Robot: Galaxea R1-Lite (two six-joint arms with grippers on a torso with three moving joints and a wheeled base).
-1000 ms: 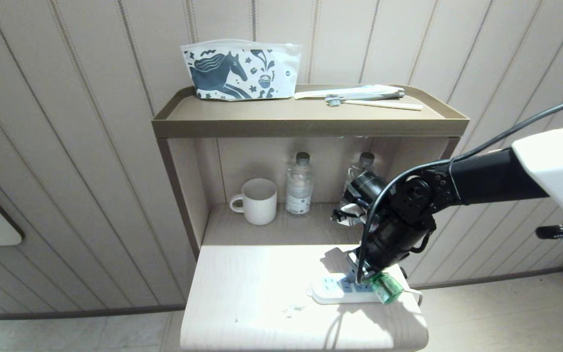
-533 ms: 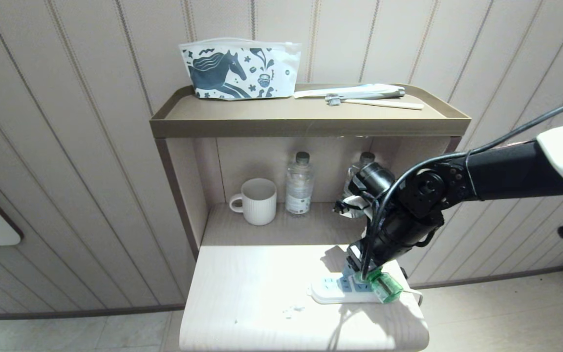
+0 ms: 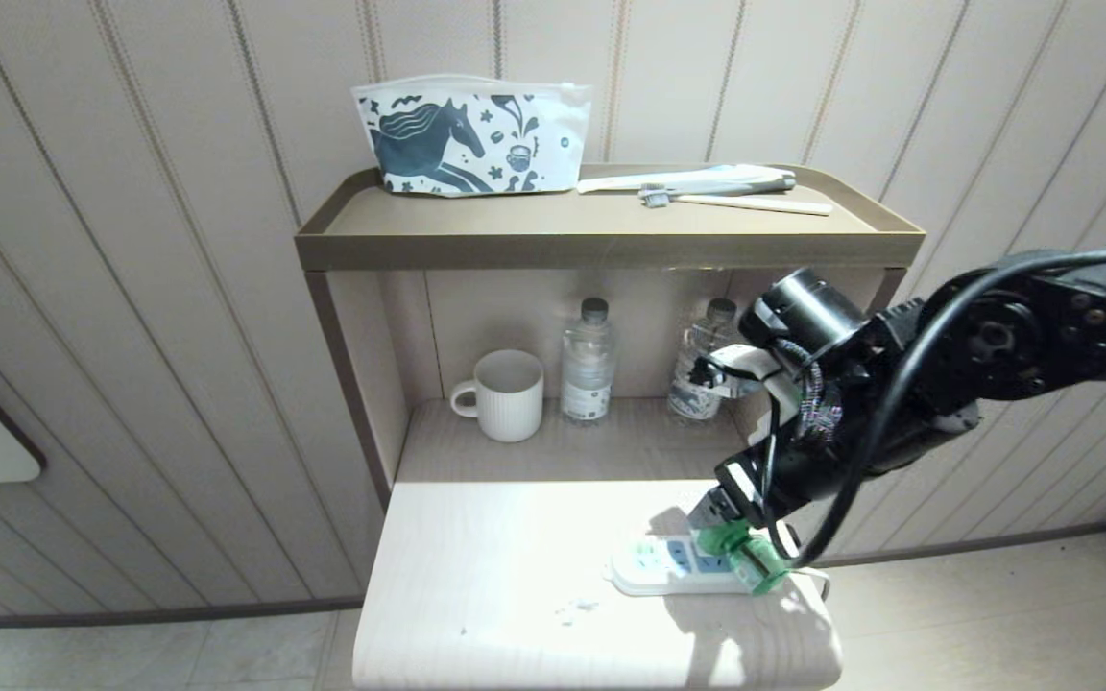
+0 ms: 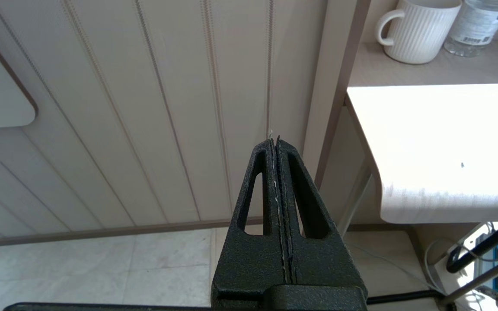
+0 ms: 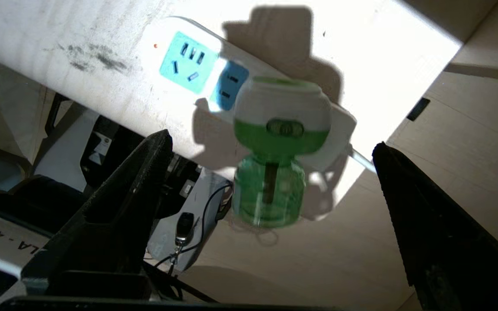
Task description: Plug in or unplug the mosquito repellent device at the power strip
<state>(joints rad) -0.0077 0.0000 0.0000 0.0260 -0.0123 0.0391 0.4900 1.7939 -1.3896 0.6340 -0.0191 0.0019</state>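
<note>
The mosquito repellent device, white and green on top with a translucent green bottle, sits plugged into the right end of the white power strip at the table's front right. My right gripper hovers just above and behind it. In the right wrist view the device lies between the wide-apart fingers of the right gripper, touching neither; it covers one end of the power strip. My left gripper is shut and empty, parked low to the left of the table.
A white cup and two clear water bottles stand on the shelf behind the table. A horse-print pouch and a toothbrush lie on the top shelf. The strip's cord runs off the table's right edge.
The right gripper has opened off the device and the arm has drawn back up and to the right. The device stays in the strip.
</note>
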